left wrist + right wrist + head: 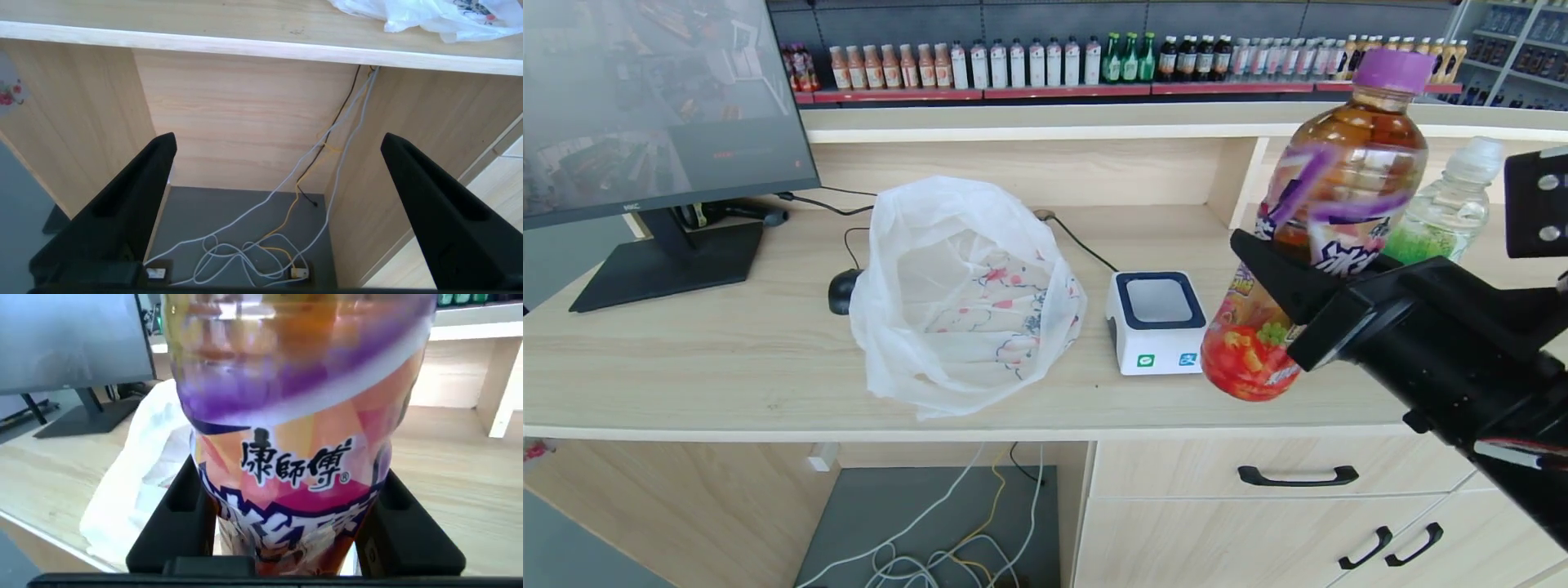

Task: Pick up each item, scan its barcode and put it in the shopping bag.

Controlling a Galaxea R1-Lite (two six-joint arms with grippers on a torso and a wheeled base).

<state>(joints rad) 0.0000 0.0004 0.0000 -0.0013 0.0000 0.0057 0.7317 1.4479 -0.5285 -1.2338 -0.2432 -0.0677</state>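
Clamping down w/ right gripper (1303, 273): jaws pressing both sides of tea bottle (1339, 188) at mid-label, holding it off the counter (727, 359). Tilting a bit, purple cap up top, red fruit-print base hanging just right of the scanner (1156, 322). Sitting low w/ left gripper (279, 147), jaws spread wide w/ nothing btwn them, facing the knee space under the counter edge, cables (245, 245) lying loose on the floor there. Moving back on the countertop: shopping bag (964, 302), white plastic, slumping open-mouthed near the front edge, just left of the scanner. Peeking out behind the bag's left side, a black mouse (841, 291). Standing far left, a monitor (645, 98) on its black base. Waiting at the right, behind the held bottle, a clear bottle (1450, 208) w/ green label. Lining the far wall, shelf bottles (1094, 61) in a long row.
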